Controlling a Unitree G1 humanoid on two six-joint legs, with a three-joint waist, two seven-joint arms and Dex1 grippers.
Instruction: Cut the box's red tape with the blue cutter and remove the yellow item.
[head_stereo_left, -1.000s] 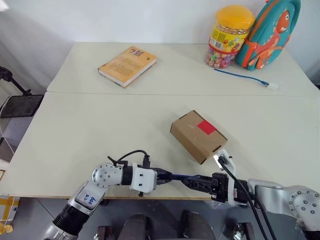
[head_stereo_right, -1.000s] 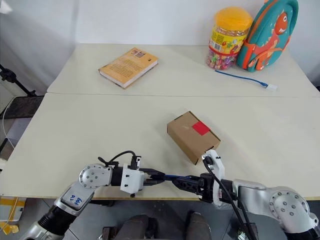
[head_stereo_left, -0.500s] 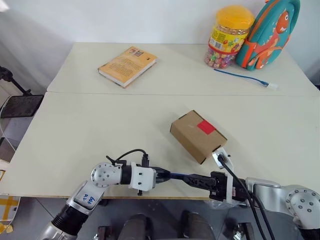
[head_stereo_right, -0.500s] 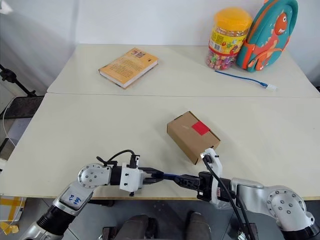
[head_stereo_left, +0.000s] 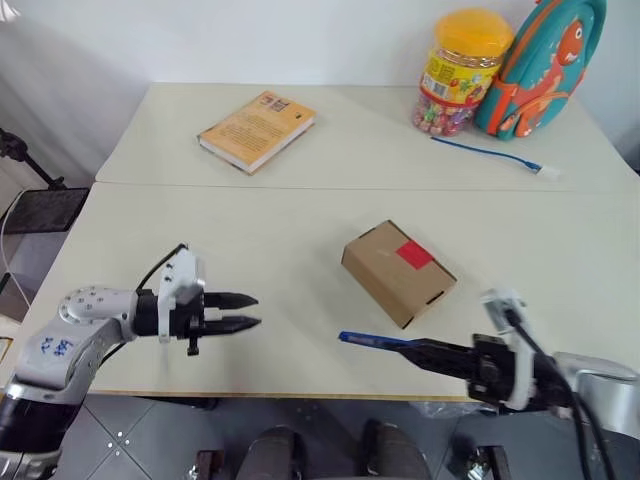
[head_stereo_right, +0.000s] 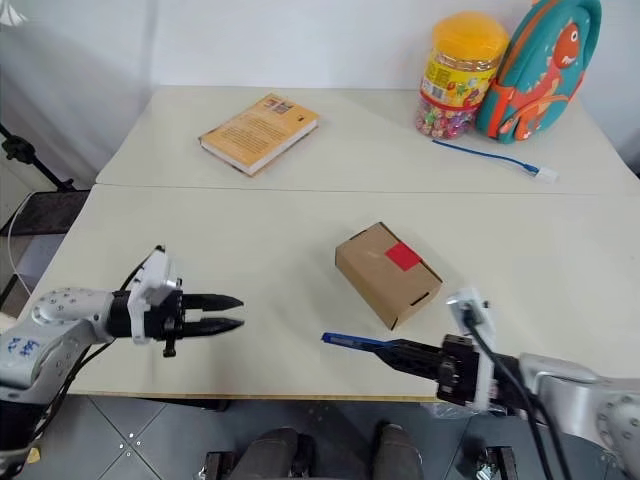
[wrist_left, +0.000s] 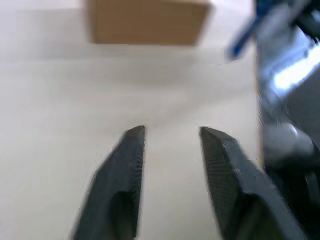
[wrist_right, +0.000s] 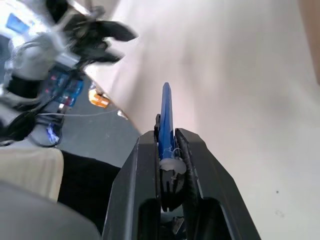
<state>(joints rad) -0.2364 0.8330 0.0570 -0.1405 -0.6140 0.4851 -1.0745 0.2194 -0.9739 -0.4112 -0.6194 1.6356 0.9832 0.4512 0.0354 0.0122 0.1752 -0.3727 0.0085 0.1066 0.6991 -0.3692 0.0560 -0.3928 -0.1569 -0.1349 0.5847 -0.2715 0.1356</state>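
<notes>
**Box sealed, cutter in the right hand**

Brown cardboard box (head_stereo_left: 398, 271) lies mid-tabletop (head_stereo_left: 200, 240), its small red tape square (head_stereo_left: 414, 254) uncut. The right hand (head_stereo_left: 425, 352) clamps the slim blue pen-shaped cutter (head_stereo_left: 372, 341), tip off the box's near corner. Judged next: bring the tip onto the tape. The left hand (head_stereo_left: 236, 311) hovers well apart, fingers parted, empty.

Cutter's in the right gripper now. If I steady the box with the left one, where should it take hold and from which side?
Probably the box's near-left long side, away from the red tape. Come in from the robot's left, where the left gripper stands open, pointing that way. The right gripper holds the blue cutter at the near-right, so the taped top stays free.
</notes>
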